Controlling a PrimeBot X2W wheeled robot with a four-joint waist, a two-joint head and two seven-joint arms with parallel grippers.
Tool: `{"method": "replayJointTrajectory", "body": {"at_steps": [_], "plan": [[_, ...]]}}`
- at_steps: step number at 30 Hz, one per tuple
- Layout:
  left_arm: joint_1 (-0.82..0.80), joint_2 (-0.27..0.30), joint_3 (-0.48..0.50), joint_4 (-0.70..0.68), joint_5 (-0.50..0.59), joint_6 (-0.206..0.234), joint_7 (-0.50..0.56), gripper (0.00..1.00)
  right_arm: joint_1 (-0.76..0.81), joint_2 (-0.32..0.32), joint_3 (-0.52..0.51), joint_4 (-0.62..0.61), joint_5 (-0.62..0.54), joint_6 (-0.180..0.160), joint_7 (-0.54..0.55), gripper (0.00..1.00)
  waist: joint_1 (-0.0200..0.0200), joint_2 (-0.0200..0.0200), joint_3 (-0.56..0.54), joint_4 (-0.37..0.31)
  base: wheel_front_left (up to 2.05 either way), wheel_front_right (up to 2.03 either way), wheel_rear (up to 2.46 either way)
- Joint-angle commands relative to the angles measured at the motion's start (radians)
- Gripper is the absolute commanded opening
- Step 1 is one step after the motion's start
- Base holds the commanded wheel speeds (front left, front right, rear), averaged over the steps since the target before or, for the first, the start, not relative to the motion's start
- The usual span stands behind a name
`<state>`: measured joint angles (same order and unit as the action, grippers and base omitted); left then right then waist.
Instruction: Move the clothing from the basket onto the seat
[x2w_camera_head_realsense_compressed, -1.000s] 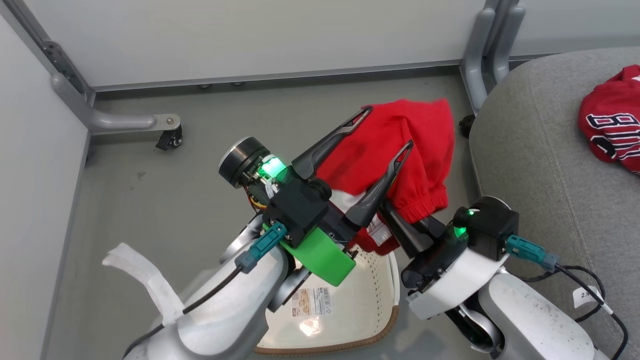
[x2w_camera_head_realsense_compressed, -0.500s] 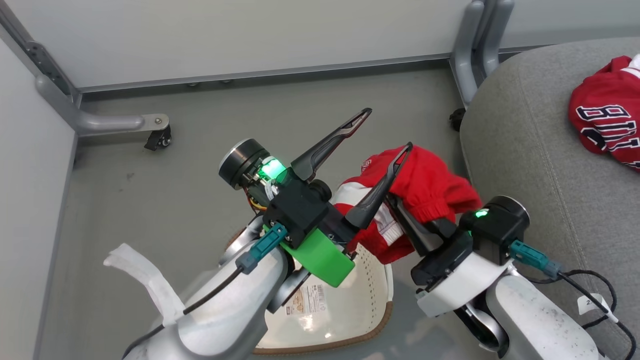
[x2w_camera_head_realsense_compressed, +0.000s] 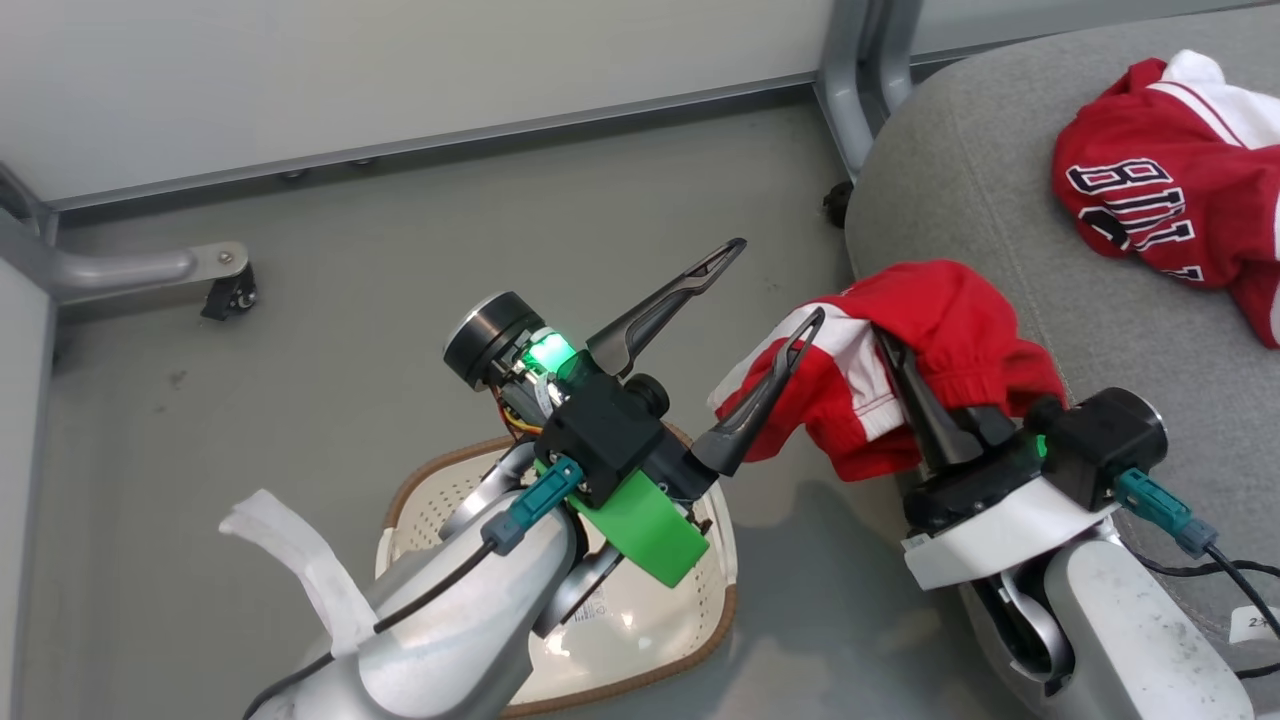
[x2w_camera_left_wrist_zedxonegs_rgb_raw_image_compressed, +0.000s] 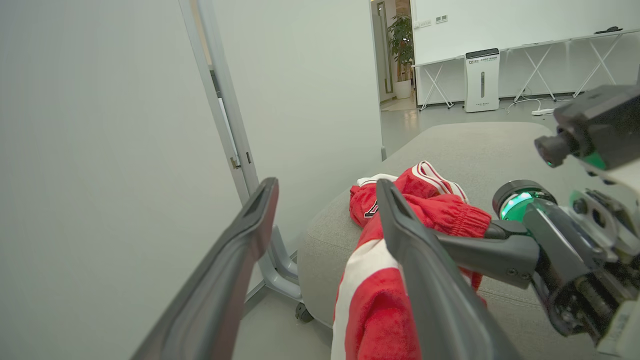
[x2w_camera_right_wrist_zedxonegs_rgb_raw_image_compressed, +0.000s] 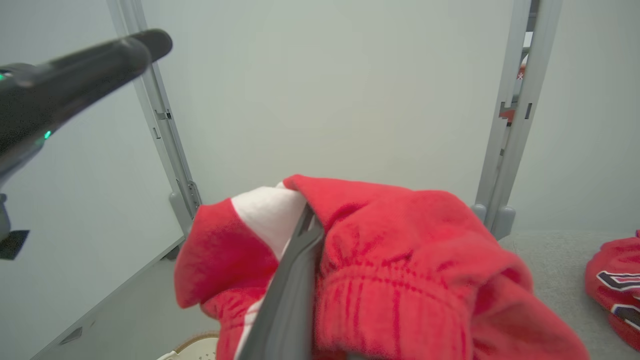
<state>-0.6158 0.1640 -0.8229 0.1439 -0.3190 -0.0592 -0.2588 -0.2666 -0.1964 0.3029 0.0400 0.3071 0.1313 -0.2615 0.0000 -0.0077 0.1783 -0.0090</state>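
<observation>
Clothing (x2w_camera_head_realsense_compressed: 950, 320) in right claw (x2w_camera_head_realsense_compressed: 884, 338) (pinched shut); head view adds basket (x2w_camera_head_realsense_compressed: 425, 500).

Garment (x2w_camera_head_realsense_compressed: 1160, 200) on seat (x2w_camera_head_realsense_compressed: 960, 180); basket (x2w_camera_head_realsense_compressed: 700, 610) left, on floor (x2w_camera_head_realsense_compressed: 350, 300).

Striped garment (x2w_camera_head_realsense_compressed: 940, 330): red, white bands, bunched, aloft at grey seat (x2w_camera_head_realsense_compressed: 960, 180) edge. Lettered garment (x2w_camera_head_realsense_compressed: 1150, 210): red, crumpled on seat. Basket (x2w_camera_head_realsense_compressed: 415, 525): cream, brown rim, on floor.

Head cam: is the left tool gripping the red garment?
No: the left tool stands open with bare floor between its fingers; the red garment hangs from the shut right tool.
</observation>
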Motion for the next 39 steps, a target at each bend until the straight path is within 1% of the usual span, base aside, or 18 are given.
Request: {"method": "replayJointTrajectory", "body": {"at_steps": [1, 12, 21, 30, 35, 39], "plan": [[0.006, 0.005, -0.003, 0.003, -0.004, -0.003, 0.0, 1.0, 0.016, 0.0, -0.017, -0.006, -0.013, -0.001, -0.003, 0.0, 0.0, 0.0077, 0.018, -0.041, 0.0, 0.0, 0.0], [-0.023, 0.015, -0.024, 0.002, 0.002, -0.009, 0.011, 1.0, 0.057, -0.005, -0.173, -0.039, -0.065, -0.001, -0.003, 0.0, 0.0, 0.0077, 0.068, -0.152, 0.0, 0.0, 0.0], [-0.034, 0.028, -0.034, 0.002, 0.005, -0.006, 0.017, 1.0, 0.099, 0.019, -0.247, -0.065, -0.09, -0.001, -0.003, 0.0, 0.0, 0.0077, 0.103, -0.222, 0.0, 0.0, 0.0], [-0.051, 0.046, -0.032, 0.004, 0.002, -0.007, 0.019, 1.0, 0.1, 0.048, -0.271, -0.084, -0.091, -0.001, -0.003, 0.0, 0.0, 0.0077, 0.133, -0.246, 0.0, 0.0, 0.0], [-0.057, 0.059, -0.028, -0.001, -0.001, -0.002, 0.023, 1.0, 0.04, 0.067, -0.31, -0.1, -0.094, -0.001, -0.003, 0.0, 0.0, 0.0077, 0.16, -0.246, 0.0, 0.0, 0.0], [-0.066, 0.068, -0.028, -0.01, 0.003, 0.0, 0.028, 1.0, -0.049, 0.061, -0.336, -0.11, -0.122, -0.001, -0.003, 0.0, 0.0, 0.0077, 0.197, -0.245, 0.0, 0.0, 0.0]]}}
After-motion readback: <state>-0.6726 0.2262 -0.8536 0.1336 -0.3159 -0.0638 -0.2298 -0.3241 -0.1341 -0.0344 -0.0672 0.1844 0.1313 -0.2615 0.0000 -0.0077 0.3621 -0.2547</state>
